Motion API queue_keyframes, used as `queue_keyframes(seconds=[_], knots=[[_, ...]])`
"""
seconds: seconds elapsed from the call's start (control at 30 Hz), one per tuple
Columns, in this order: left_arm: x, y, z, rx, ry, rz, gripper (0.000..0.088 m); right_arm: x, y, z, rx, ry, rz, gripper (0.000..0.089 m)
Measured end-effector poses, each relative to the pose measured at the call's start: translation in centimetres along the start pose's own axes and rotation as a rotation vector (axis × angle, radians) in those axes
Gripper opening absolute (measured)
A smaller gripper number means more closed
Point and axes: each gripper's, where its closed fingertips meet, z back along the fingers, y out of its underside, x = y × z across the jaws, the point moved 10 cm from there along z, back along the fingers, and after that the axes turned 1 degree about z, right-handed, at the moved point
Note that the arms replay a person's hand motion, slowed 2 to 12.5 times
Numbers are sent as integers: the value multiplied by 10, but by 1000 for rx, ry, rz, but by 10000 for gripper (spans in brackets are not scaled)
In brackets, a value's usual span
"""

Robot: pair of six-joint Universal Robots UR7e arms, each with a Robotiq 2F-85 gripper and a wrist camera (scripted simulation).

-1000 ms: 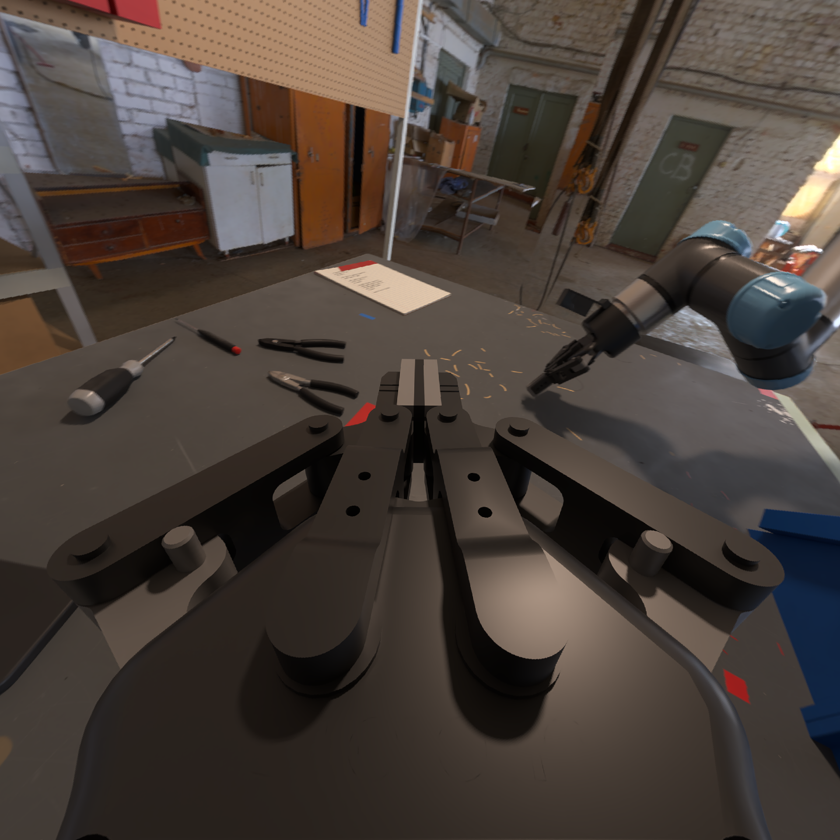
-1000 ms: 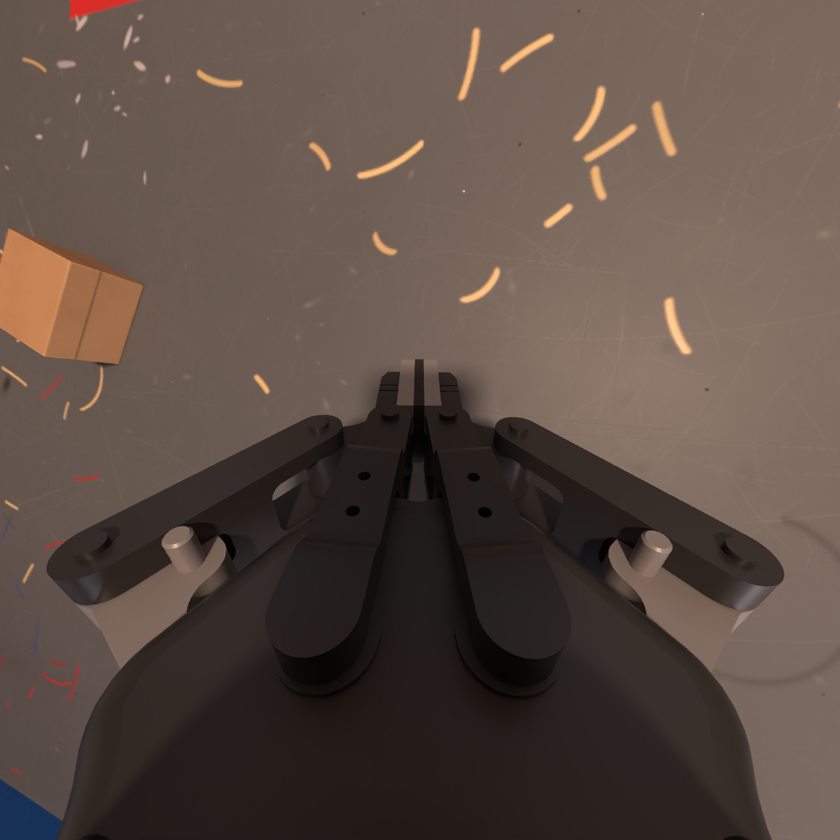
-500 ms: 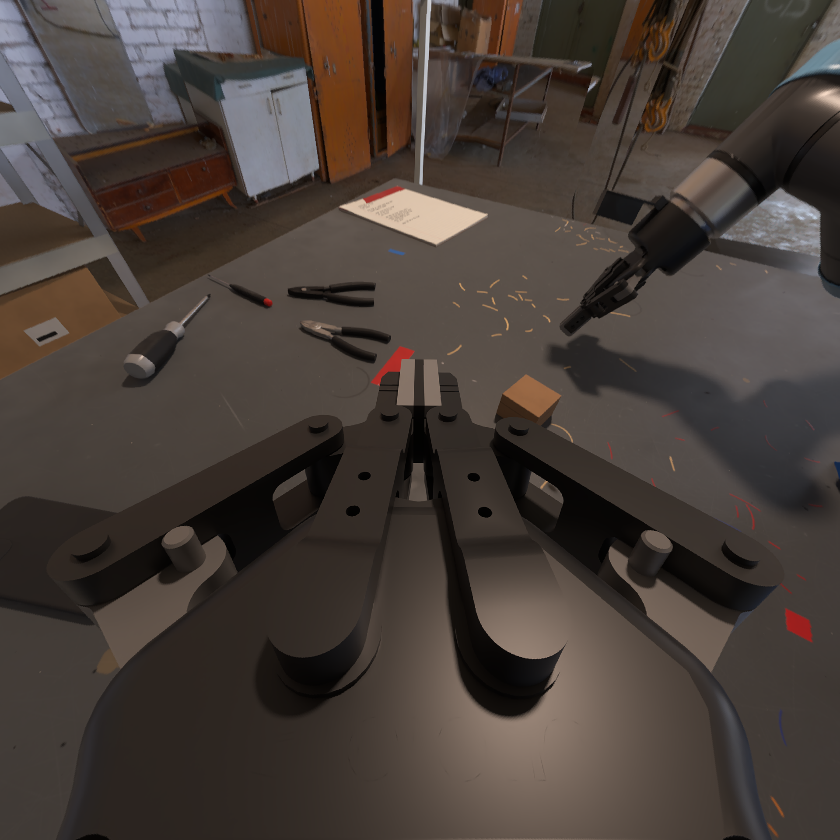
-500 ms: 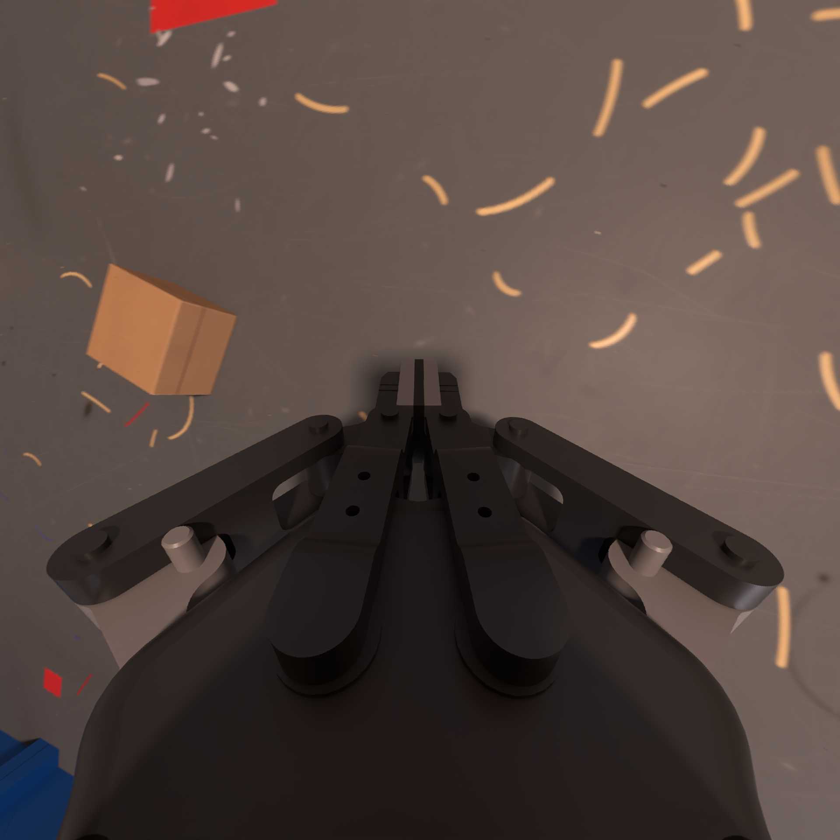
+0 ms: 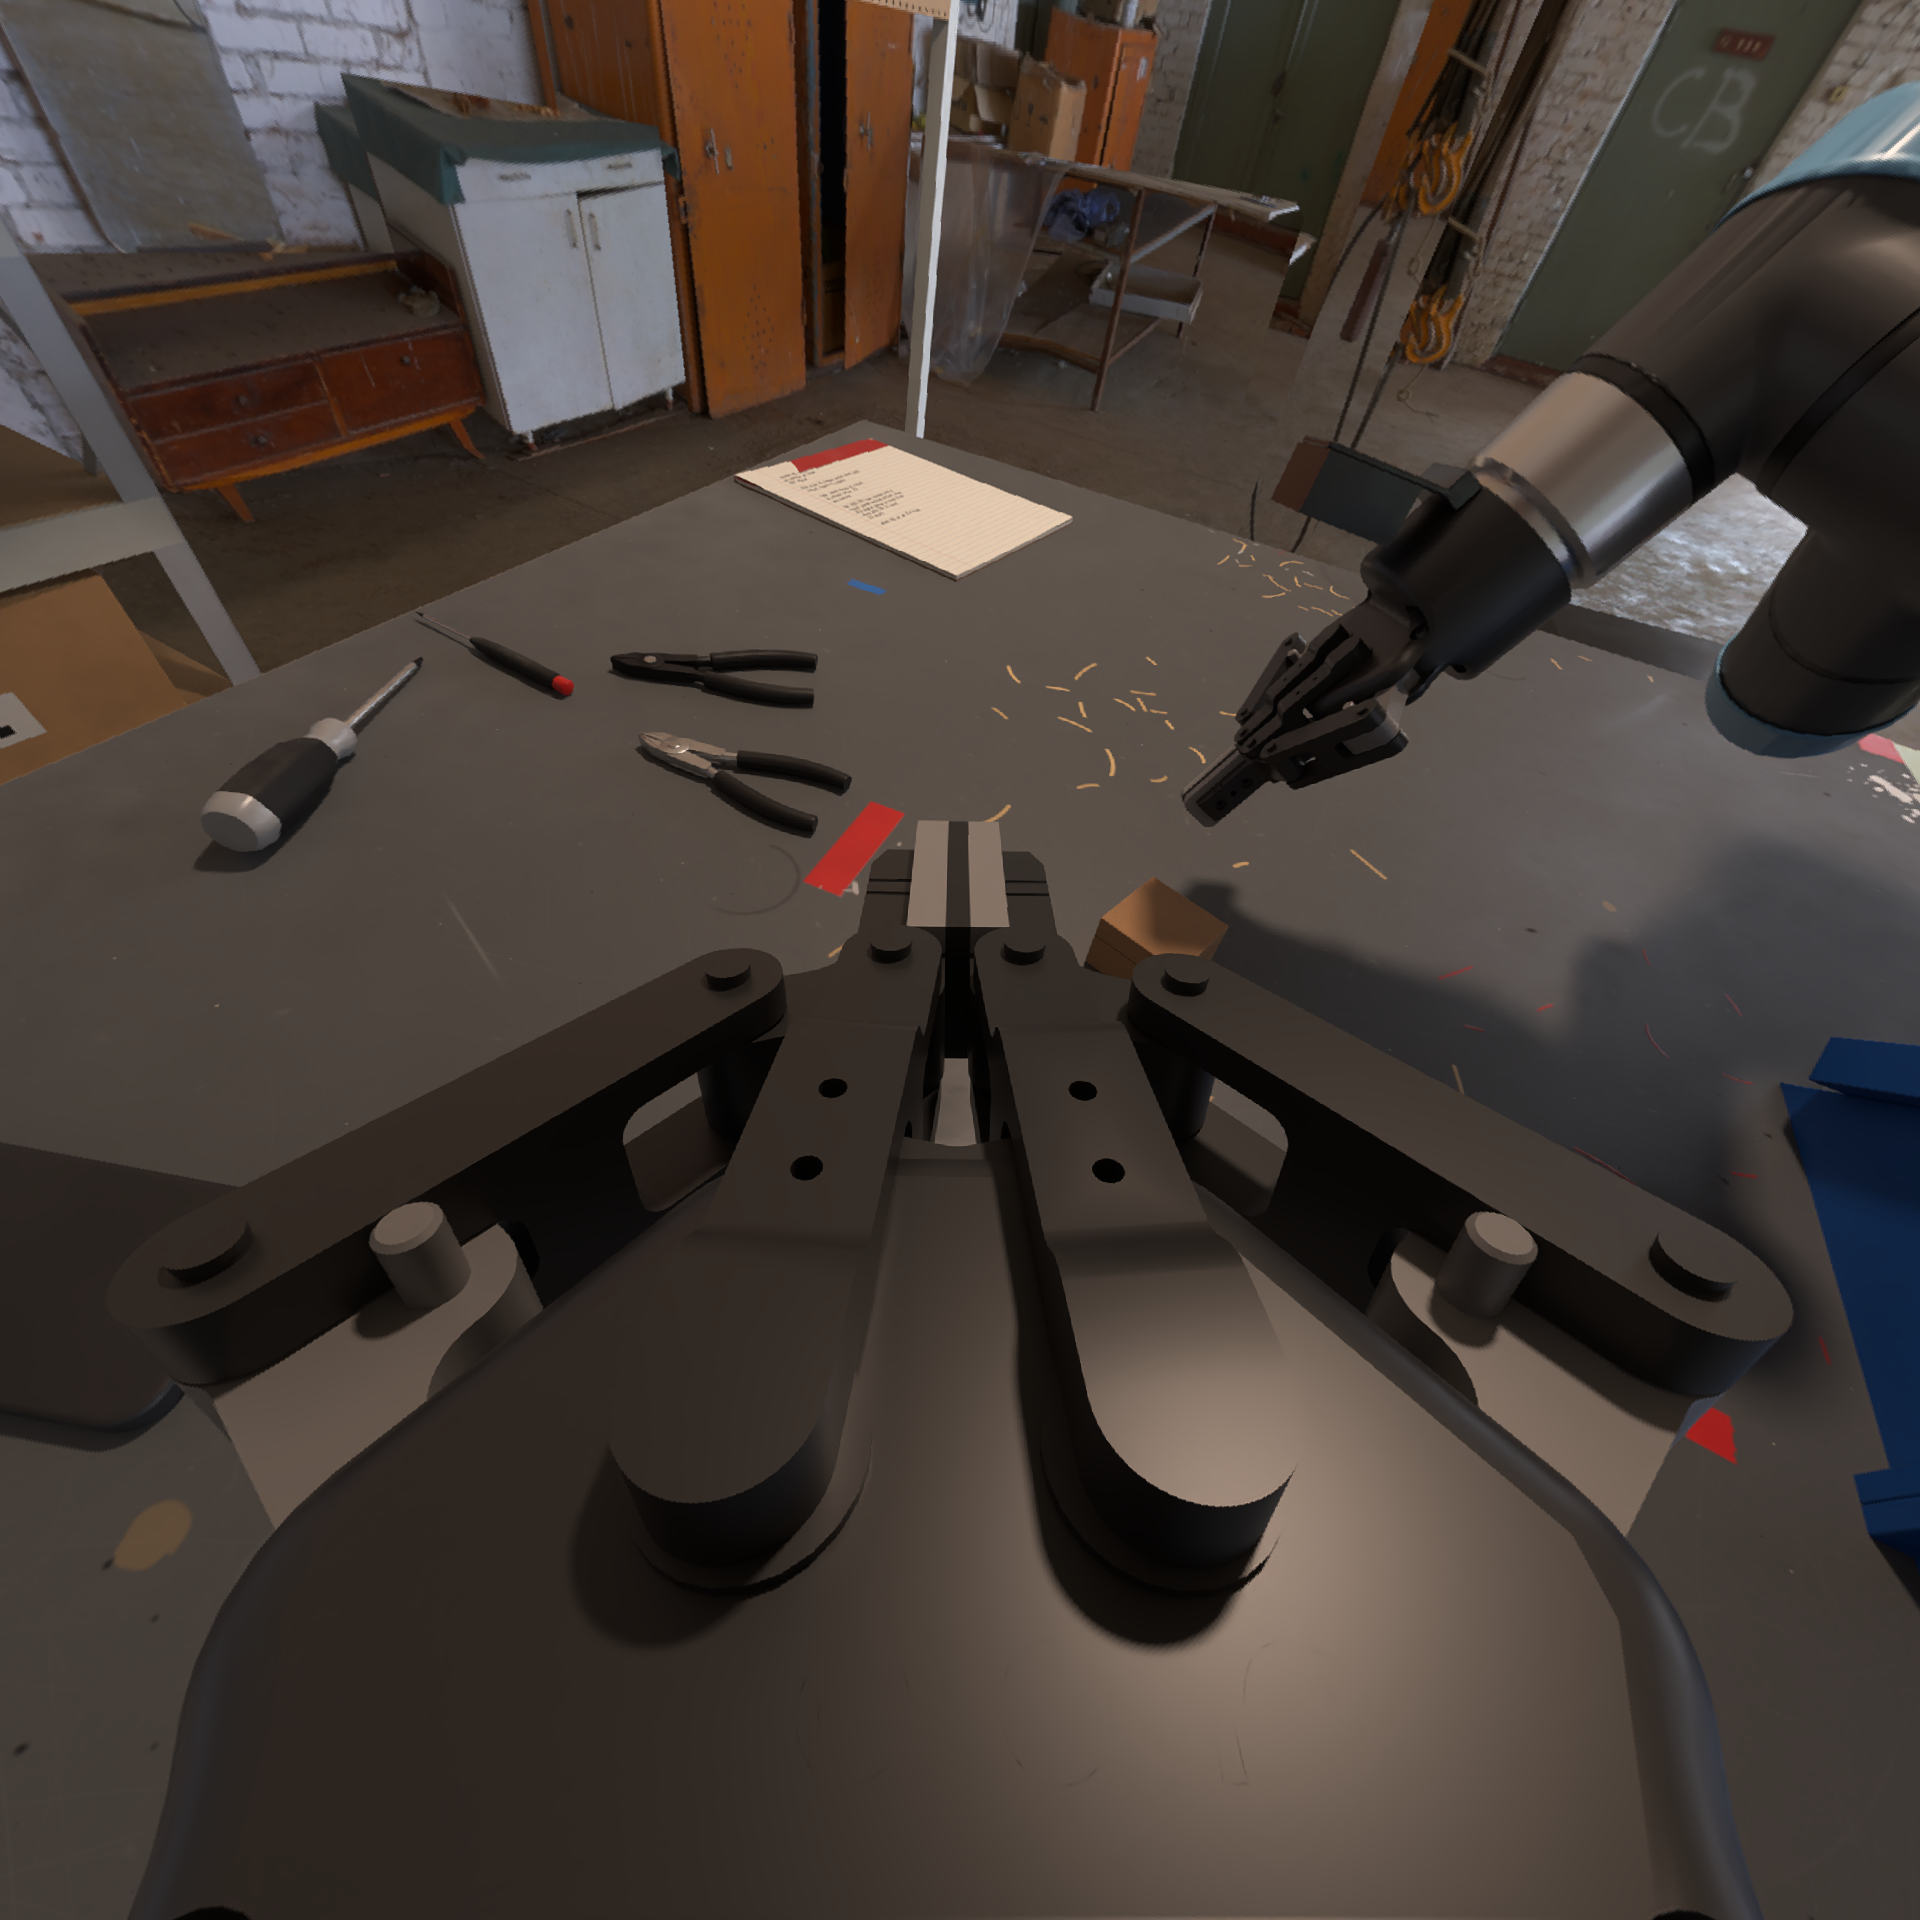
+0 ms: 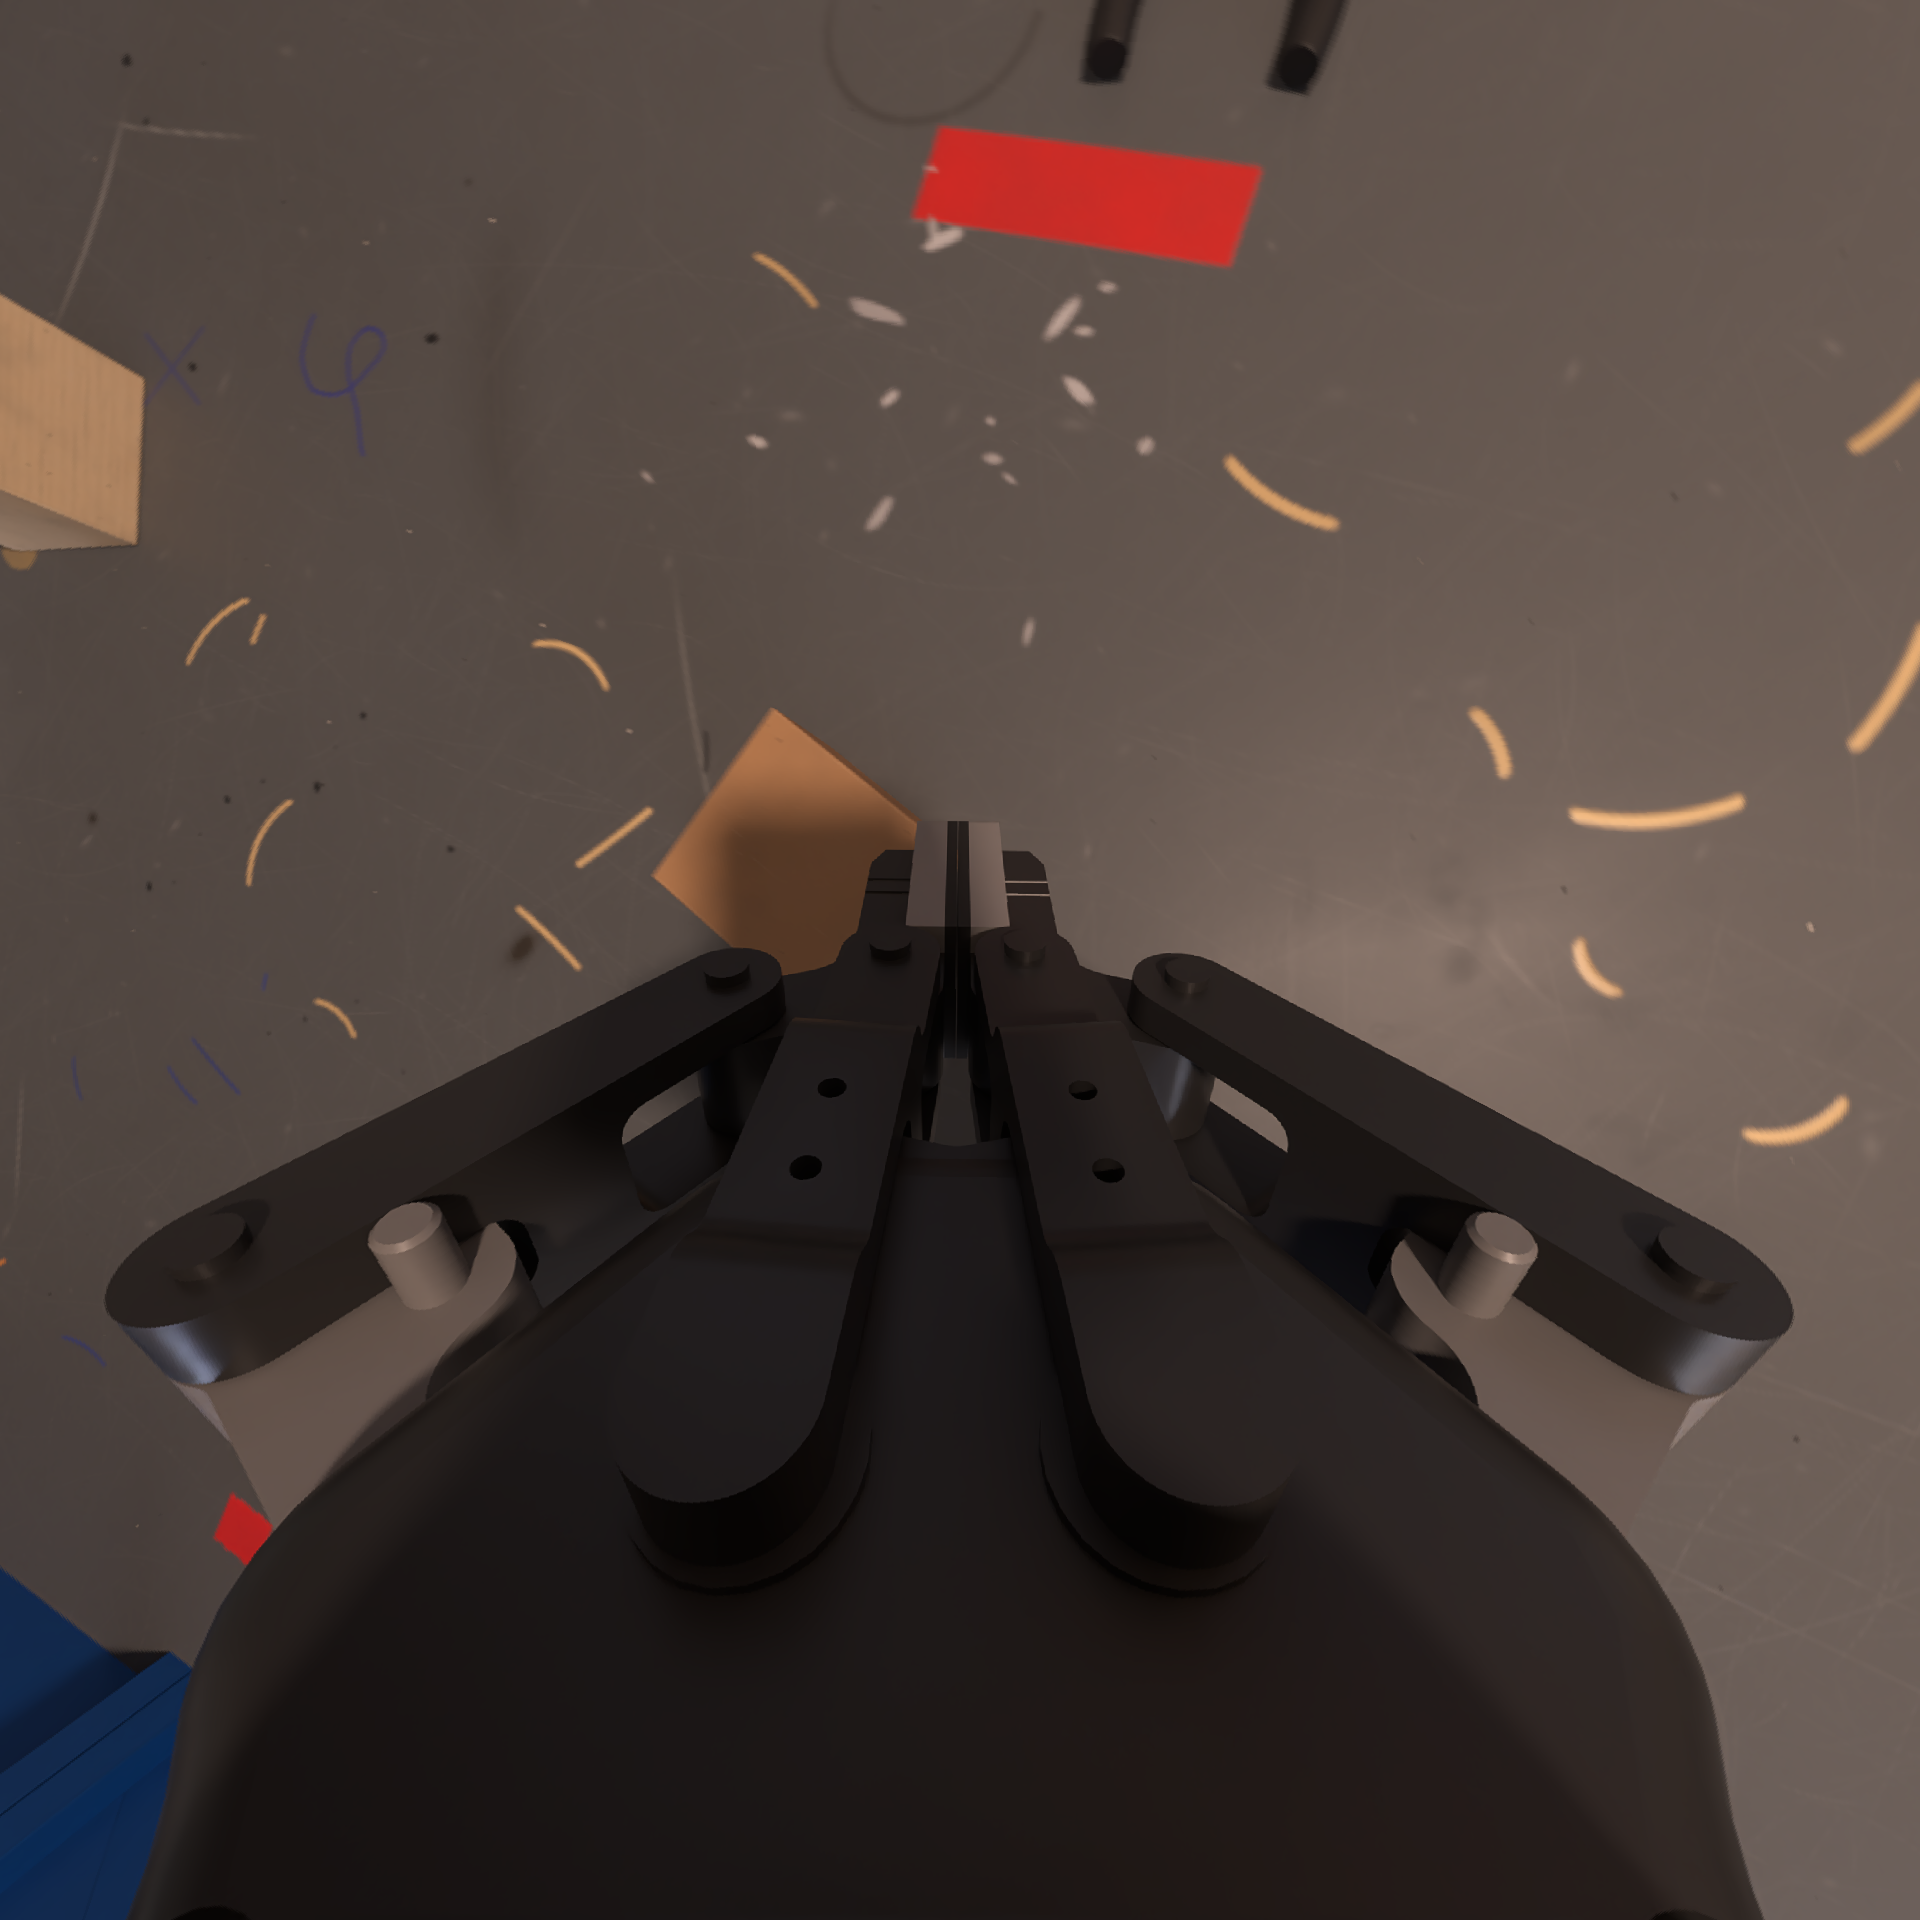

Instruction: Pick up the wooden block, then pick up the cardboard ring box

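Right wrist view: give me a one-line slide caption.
Shut right gripper pointing down at the grey table, cardboard ring box just left of its fingertips, wooden block at the left edge.

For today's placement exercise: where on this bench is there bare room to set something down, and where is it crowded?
Free: the dark stretch in front of the big screwdriver, left of the left claw. Crowded: around both pliers, red tape, cardboard ring box and the right claw above the shavings.
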Motion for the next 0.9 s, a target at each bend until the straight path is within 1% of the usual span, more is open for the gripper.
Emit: queue_keyframes(seconds=[0.17, 0.37, 0.5, 0.73, 0.9], knots=[[1, 3, 0, 30, -10, -4, 0, 22, -17, -3, 12, -3, 67, 4], [3, 5, 1, 54, -51, -16, 0, 40, -35, -4, 27, 14, 126, 4], [4, 4, 1, 47, -55, -9, 1, 48, -45, -3, 24, 26, 154, 4], [5, 3, 3, 20, -32, 20, 3, 58, -57, 4, 12, 34, 195, 4], [7, 5, 3, 33, -39, 27, 34, 62, -62, 12, -5, 37, 222, 5]])
